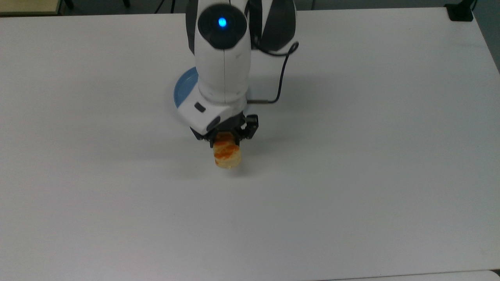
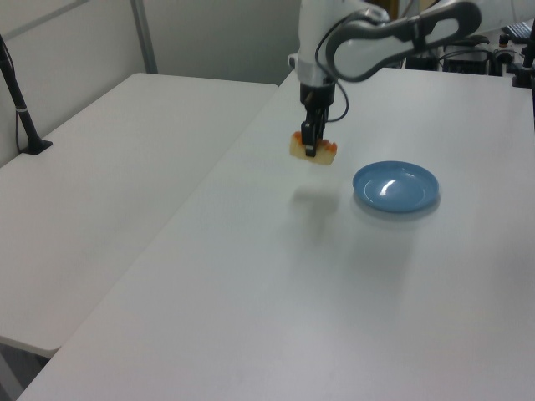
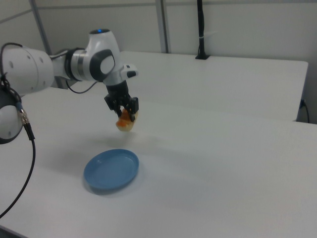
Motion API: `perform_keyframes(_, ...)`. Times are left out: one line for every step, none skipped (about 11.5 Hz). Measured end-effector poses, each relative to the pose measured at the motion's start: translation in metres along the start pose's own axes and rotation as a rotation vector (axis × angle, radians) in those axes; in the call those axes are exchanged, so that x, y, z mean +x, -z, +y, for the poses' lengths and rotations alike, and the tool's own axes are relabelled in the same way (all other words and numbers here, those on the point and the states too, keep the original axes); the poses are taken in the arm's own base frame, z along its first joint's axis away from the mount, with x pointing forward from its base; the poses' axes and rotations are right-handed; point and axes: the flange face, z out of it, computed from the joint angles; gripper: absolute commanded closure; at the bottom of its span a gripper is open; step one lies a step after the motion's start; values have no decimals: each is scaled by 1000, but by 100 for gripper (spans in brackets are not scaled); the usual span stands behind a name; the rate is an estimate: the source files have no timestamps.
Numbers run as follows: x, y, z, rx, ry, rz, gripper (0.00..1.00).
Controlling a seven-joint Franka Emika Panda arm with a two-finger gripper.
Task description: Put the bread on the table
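Note:
My gripper (image 1: 225, 141) (image 2: 311, 149) (image 3: 124, 112) is shut on the bread (image 1: 227, 155) (image 2: 313, 151) (image 3: 125, 122), a tan loaf with orange-glazed bumps. The bread hangs in the air above the white table (image 1: 351, 156) (image 2: 292, 292) (image 3: 237, 163), casting a shadow on the bare tabletop. In the left view it is to the left of the blue plate (image 2: 395, 185); in the right view it is above and behind the plate (image 3: 111, 169). In the top view the arm covers most of the plate (image 1: 184, 88).
A second white table (image 2: 109, 167) adjoins on the left view's left, with a black post (image 2: 21, 104) on it. A black cable (image 1: 279, 78) trails from the arm. A black clamp (image 1: 460, 11) sits at the table's corner in the top view's upper right.

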Motion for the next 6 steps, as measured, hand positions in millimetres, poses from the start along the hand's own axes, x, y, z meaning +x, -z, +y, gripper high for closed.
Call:
perform_keyframes(4, -24, -4, -1, -6, -6, 3)
perform_keyframes(5, -46, -10, -2, -5, -19, 0)
perform_keyframes(6, -60, -15, -3, -2, -30, 0)
perform_keyframes(6, -63, -17, -3, 0, -34, 0)
perform_keyframes(7, -60, -19, -3, 2, -27, 0)
perform_keyframes(10, -53, -21, -3, 4, -13, 0)
